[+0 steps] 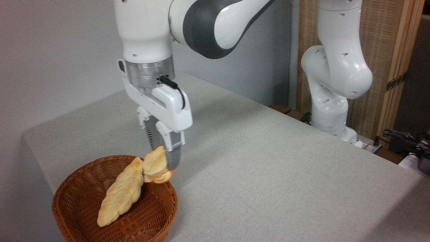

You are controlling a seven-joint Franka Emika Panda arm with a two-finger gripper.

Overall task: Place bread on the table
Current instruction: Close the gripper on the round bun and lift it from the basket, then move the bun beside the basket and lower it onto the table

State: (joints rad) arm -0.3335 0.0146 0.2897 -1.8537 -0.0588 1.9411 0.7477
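Bread (155,166) pinched between the fingers of the end effector (163,158), held tilted at the far right rim of the wicker basket (80,201), touching or just beside the long twisted loaf (121,193) that lies inside. Grip from above looks meant to clear the rim. Bare grey surface (268,168) lies right, free for set-down.

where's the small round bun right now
The bun is at lower left of the camera view, pinched in the gripper above the wicker basket's far rim, beside the long twisted loaf.
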